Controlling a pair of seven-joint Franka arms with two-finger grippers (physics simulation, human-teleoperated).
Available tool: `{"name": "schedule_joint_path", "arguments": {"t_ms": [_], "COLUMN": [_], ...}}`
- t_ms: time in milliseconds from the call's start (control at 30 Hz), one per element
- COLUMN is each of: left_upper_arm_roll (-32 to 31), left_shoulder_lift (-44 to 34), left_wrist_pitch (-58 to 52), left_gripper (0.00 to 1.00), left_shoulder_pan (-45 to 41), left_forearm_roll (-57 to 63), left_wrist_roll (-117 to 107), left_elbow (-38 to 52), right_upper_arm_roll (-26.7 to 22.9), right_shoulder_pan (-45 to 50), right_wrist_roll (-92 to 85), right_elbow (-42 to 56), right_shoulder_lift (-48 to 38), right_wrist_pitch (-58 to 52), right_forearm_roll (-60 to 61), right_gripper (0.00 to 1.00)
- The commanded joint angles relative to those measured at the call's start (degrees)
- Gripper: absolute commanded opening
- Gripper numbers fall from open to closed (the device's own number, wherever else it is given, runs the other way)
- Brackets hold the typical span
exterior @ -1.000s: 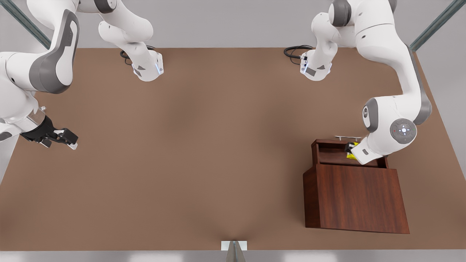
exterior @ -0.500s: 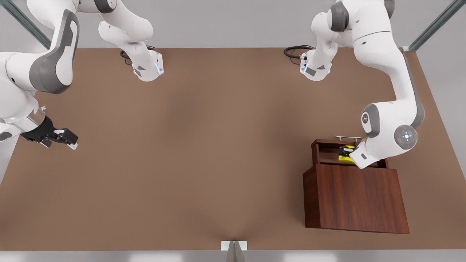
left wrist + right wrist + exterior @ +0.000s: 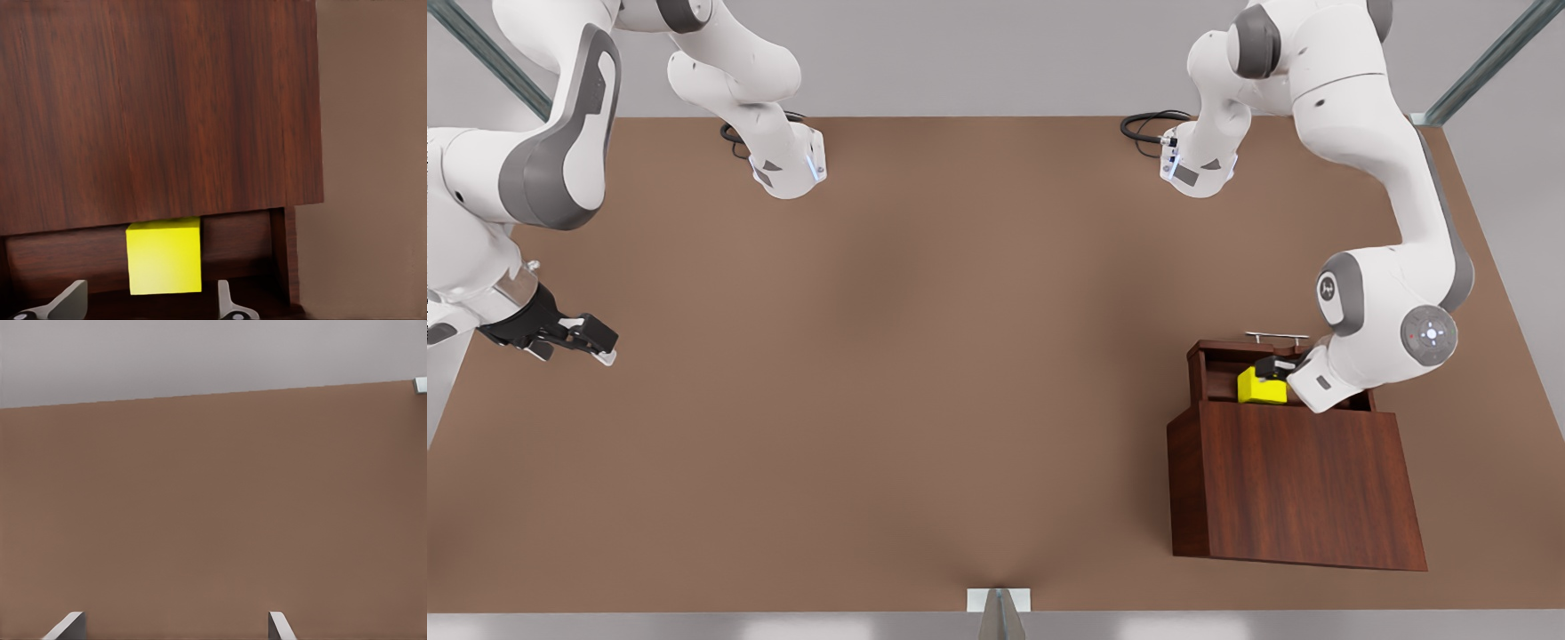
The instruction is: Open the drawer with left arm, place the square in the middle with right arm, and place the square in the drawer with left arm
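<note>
Left gripper (image 3: 1273, 368) has released and backed off, fingers (image 3: 67, 303) apart; the square (image 3: 1260, 386), rigid, light, flat-sided, rests in the drawer (image 3: 1218, 378). Right gripper (image 3: 594, 343) waits far left, fingers spread.

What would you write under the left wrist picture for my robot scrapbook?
The yellow cube sits in the open drawer, between the left pincer's open fingertips.

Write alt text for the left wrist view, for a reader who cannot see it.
A yellow square sits in the open drawer of a dark wooden cabinet, apart from the spread fingertips of the left gripper. Bare brown tabletop lies beside the cabinet.
</note>
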Motion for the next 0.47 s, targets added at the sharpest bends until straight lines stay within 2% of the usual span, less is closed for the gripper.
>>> {"name": "schedule_joint_path", "arguments": {"t_ms": [0, 100, 133, 167, 267, 300, 433], "left_upper_arm_roll": [-0.11, -0.72, -5.52, -17.21, -34.02, -36.84, -37.02], "left_shoulder_lift": [0.25, -1.76, -3.08, -7.04, -8.89, -9.42, -9.77], "left_wrist_pitch": [-0.13, -1.44, -2.59, -3.03, -5.58, -5.58, -5.67], "left_gripper": [1.00, 1.00, 1.00, 1.00, 1.00, 1.00, 1.00], "left_shoulder_pan": [-0.30, 0.40, 3.55, 12.42, 26.24, 28.44, 28.44], "left_forearm_roll": [0.11, 1.16, 5.18, 12.76, 17.86, 18.65, 19.01], "left_wrist_roll": [-0.76, -2.08, -2.95, -5.59, -5.77, -5.86, -7.09], "left_elbow": [1.22, 4.30, 4.39, 4.39, 9.83, 11.33, 11.51], "right_upper_arm_roll": [0.00, 0.00, 0.00, 0.00, 0.08, 0.00, 0.00], "right_shoulder_pan": [0.03, 0.20, 0.29, 0.30, 0.12, 0.03, 0.03], "right_wrist_roll": [-0.03, -0.03, 0.06, 0.06, 0.06, -0.03, 0.06], "right_elbow": [-0.04, 0.05, 0.05, 0.05, 0.05, 0.05, 0.05], "right_shoulder_lift": [0.00, -0.09, -0.09, 0.00, 0.00, 0.17, 0.17], "right_wrist_pitch": [0.00, 0.00, 0.00, 0.00, 0.00, 0.18, 1.23], "right_forearm_roll": [0.00, 0.00, 0.00, -0.09, 0.00, -0.09, 0.00], "right_gripper": [1.00, 1.00, 1.00, 1.00, 1.00, 1.00, 1.00]}}
